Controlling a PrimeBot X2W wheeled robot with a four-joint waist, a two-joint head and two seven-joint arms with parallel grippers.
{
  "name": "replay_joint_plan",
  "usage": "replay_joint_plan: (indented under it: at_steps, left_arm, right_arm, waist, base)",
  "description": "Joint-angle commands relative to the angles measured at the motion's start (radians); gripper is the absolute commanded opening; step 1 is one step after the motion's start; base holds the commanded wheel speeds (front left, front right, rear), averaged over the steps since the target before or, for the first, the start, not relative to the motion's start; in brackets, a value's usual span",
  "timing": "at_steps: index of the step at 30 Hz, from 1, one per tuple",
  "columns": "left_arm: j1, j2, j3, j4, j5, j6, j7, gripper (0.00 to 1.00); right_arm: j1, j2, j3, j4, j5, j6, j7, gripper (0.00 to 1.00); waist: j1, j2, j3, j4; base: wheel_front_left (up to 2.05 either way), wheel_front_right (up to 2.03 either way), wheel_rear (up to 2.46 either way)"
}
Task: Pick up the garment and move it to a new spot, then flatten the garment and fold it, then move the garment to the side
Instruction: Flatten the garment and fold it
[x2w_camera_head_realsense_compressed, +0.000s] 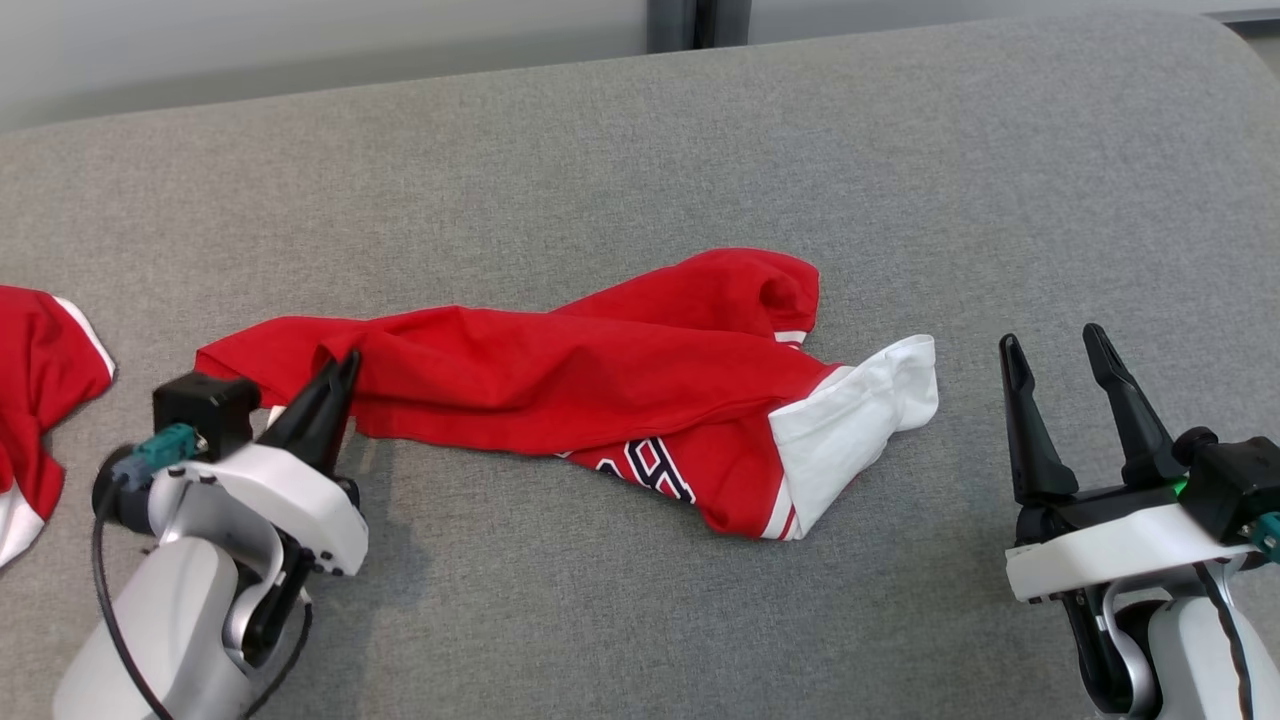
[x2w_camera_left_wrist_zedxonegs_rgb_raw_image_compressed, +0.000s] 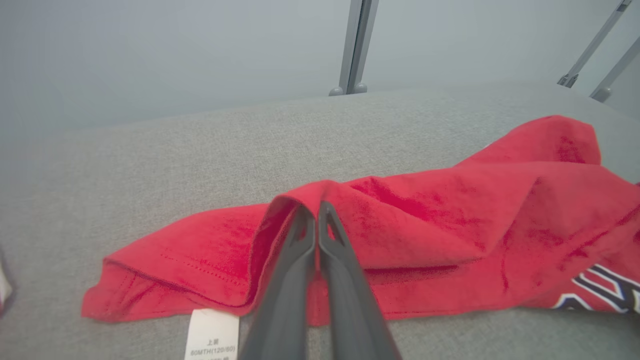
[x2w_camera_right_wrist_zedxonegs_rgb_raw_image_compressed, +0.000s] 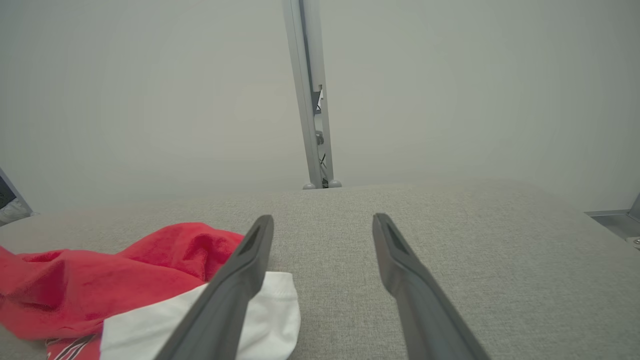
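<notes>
So, left end effector (x2w_camera_head_realsense_compressed: 343, 362) pinched a fold at the red garment's (x2w_camera_head_realsense_compressed: 560, 370) left end — likely to lift it; garment lay crumpled on the tabletop (x2w_camera_head_realsense_compressed: 640, 150), right end effector (x2w_camera_head_realsense_compressed: 1052, 340) spread near its sleeve (x2w_camera_head_realsense_compressed: 860, 410).

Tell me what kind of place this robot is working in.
Probably a robotics lab or test cell: a broad grey fabric-covered worktop, a metal frame post against bare pale panels behind it, and a red garment laid out for handling.

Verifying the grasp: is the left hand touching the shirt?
Touching. The left wrist view shows the left hand shut on a raised fold of the shirt, with red cloth draped over its tips.
</notes>
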Motion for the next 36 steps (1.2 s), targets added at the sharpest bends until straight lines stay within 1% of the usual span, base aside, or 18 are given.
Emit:
replay_joint_plan:
  at_steps: [1, 7, 10, 12, 15, 19, 20, 21, 22, 26, 29, 33, 36]
  left_arm:
    - [-0.02, 0.01, 0.002, -0.011, 0.006, 0.005, -0.007, 0.0]
    - [-0.049, 0.046, 0.014, -0.14, 0.031, 0.03, -0.012, 0.0]
    - [-0.085, 0.055, 0.02, -0.167, 0.035, 0.039, 0.01, 0.0]
    - [-0.117, 0.052, 0.024, -0.137, 0.019, 0.039, 0.038, 0.0]
    - [-0.17, 0.037, 0.031, -0.035, -0.014, 0.019, 0.073, 0.0]
    - [-0.237, 0.014, 0.032, 0.126, -0.049, -0.014, 0.068, 0.0]
    - [-0.249, 0.007, 0.028, 0.162, -0.054, -0.019, 0.061, 0.12]
    - [-0.261, 0.003, 0.028, 0.199, -0.054, -0.023, 0.052, 0.48]
    - [-0.274, 0.001, 0.027, 0.229, -0.051, -0.024, 0.035, 1.0]
    - [-0.299, -0.009, 0.025, 0.319, -0.035, -0.028, -0.049, 1.0]
    - [-0.289, -0.013, 0.03, 0.347, -0.023, -0.007, -0.117, 1.0]
    - [-0.244, -0.018, 0.051, 0.313, -0.01, 0.025, -0.177, 1.0]
    - [-0.188, -0.022, 0.07, 0.228, 0.012, 0.044, -0.191, 1.0]
  right_arm:
    - [0.002, -0.005, -0.002, -0.001, -0.005, 0.0, -0.005, 1.0]
    - [0.011, -0.005, -0.004, 0.001, 0.004, 0.0, -0.003, 1.0]
    - [0.004, -0.004, 0.002, -0.002, 0.009, 0.0, -0.003, 1.0]
    - [-0.008, -0.004, 0.007, -0.003, 0.01, 0.0, 0.0, 1.0]
    - [-0.026, -0.002, 0.022, -0.002, 0.014, 0.0, -0.001, 1.0]
    - [-0.039, 0.001, 0.04, 0.01, 0.021, 0.0, -0.011, 1.0]
    - [-0.041, 0.002, 0.04, 0.013, 0.022, 0.0, -0.013, 1.0]
    - [-0.042, 0.003, 0.041, 0.016, 0.022, 0.0, -0.014, 1.0]
    - [-0.042, 0.004, 0.041, 0.019, 0.024, 0.0, -0.017, 1.0]
    - [-0.039, 0.006, 0.037, 0.027, 0.023, 0.0, -0.024, 1.0]
    - [-0.035, 0.007, 0.026, 0.031, 0.018, 0.0, -0.029, 1.0]
    - [-0.03, 0.007, 0.007, 0.027, 0.006, 0.0, -0.033, 1.0]
    - [-0.024, 0.006, -0.004, 0.022, -0.005, 0.0, -0.034, 1.0]
  waist:
    - [0.0, -0.0001, -0.003, 0.002]
    - [0.0, -0.0001, -0.013, 0.005]
    - [0.0, -0.0001, -0.007, -0.002]
    - [0.0, -0.0001, 0.003, -0.011]
    - [0.0, -0.0001, 0.02, -0.035]
    - [0.0, -0.0001, 0.039, -0.065]
    - [0.0, -0.0001, 0.042, -0.07]
    - [0.0, -0.0001, 0.046, -0.074]
    - [0.0, -0.0001, 0.048, -0.077]
    - [0.0, -0.0001, 0.051, -0.081]
    - [0.0, -0.0001, 0.048, -0.073]
    - [0.0, -0.0001, 0.038, -0.046]
    - [0.0, -0.0001, 0.028, -0.019]
  base:
    - [0.0, 0.0, 0.0]
    - [0.0, 0.0, 0.0]
    - [0.0, 0.0, 0.0]
    - [0.0, 0.0, 0.0]
    - [0.0, 0.0, 0.0]
    - [0.0, 0.0, 0.0]
    - [0.0, 0.0, 0.0]
    - [0.0, 0.0, 0.0]
    - [0.0, 0.0, 0.0]
    - [0.0, 0.0, 0.0]
    - [0.0, 0.0, 0.0]
    - [0.0, 0.0, 0.0]
    - [0.0, 0.0, 0.0]
